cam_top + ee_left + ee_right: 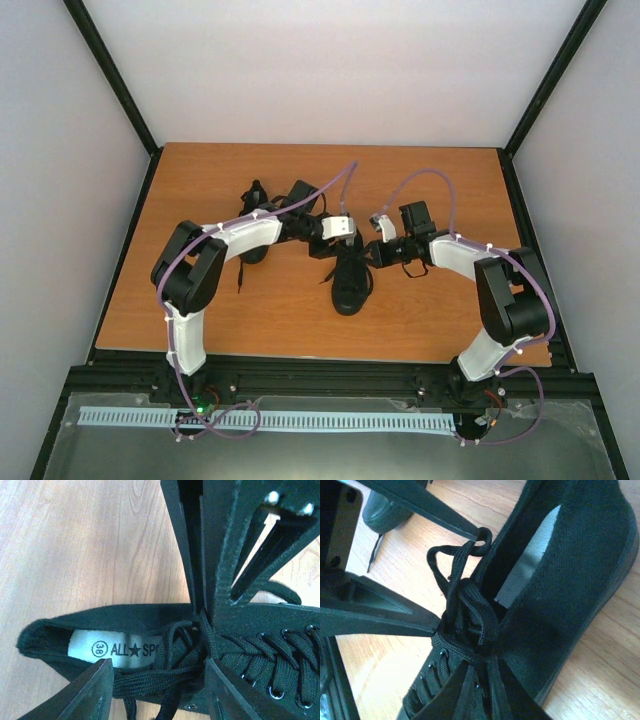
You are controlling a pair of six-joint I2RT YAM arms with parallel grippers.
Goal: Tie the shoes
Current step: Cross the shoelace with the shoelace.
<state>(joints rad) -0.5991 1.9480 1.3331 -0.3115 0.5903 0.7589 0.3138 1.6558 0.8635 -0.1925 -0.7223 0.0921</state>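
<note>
Two tools meet at the laces (470, 605) of a black canvas sneaker (350, 290) lying at the centre of the wooden counter (200, 180).

The sneaker runs along the 12-to-6 line, and its partner, the second sneaker (254, 197), sits at about 10 o'clock from it, partly behind the left arm. The left tool (157, 665) has its fingers well apart, straddling the lace strands beside the ankle opening, where a white insole label (115, 650) shows. In the right wrist view, one of its tips sits in a lace loop (455, 547). The right tool (481, 662) has its fingers drawn together, tips pinching the laces at the knot above the top eyelets.
</note>
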